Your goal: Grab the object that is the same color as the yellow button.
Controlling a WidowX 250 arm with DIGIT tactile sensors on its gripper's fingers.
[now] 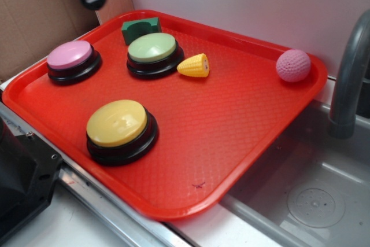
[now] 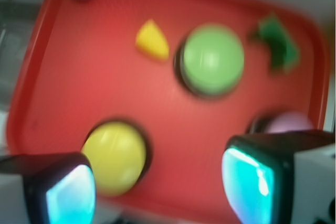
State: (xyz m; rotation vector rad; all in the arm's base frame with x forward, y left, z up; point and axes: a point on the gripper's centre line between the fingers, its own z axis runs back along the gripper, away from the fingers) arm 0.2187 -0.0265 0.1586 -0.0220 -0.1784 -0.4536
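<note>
Exterior view, target: the small yellow-orange plastic corn cone with kernel texture [image 1: 194, 66] lies on its side on the red plastic tray [image 1: 231, 143], just beside the green-topped round push button on a black base [image 1: 154, 55], on that button's right in the frame.
Exterior view, reference: the large round yellow-domed push button on a black base [image 1: 120, 130] sits near the tray's front edge, well apart from the corn.
Exterior view, axis: the corn's long axis runs roughly across the frame; the narrow tip points toward the green-topped button, the broad flat end toward the pink knobbly ball [image 1: 293, 65].
Exterior view, others: the pink-topped button [image 1: 73, 61] stands at the far left and the green block [image 1: 140, 29] just behind the green-topped button.
Wrist view, tool: the tool [image 2: 157, 187] is spread wide, nothing between its fingers [image 2: 71, 192], hanging high over the tray near the yellow button.
Wrist view, target: blurred; the corn sits ahead of the tool, beside the green button.
Progress: grasp not begun; approach, descent and closing all remain.
</note>
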